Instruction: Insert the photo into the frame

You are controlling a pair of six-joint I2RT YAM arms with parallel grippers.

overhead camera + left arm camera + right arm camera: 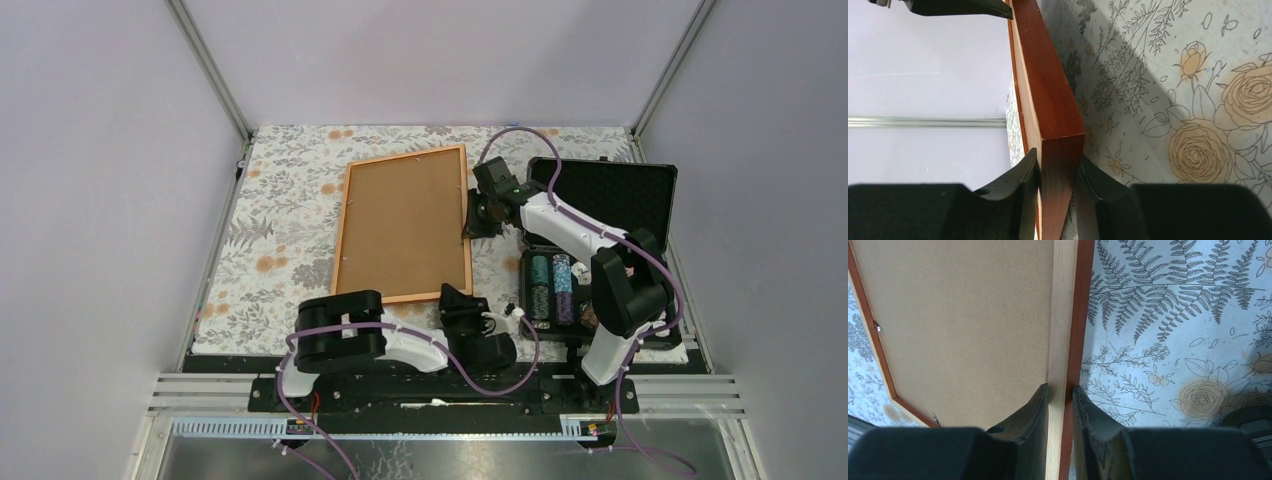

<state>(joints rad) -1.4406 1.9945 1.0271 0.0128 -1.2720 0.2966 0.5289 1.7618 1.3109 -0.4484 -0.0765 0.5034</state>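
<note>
Both arms stretched low: left fingers [1018, 175] pinched the frame [1048, 90] corner, right fingers [1034, 405] its rail; face hidden.

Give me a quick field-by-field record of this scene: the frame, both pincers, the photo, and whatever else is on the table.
frame: back side up on the floral cloth, brown backing board in it
left pincer: shut on the frame's near right corner
right pincer: shut on the frame's right rail
photo: not in view
also: open black case holding chips, right of the frame
</note>
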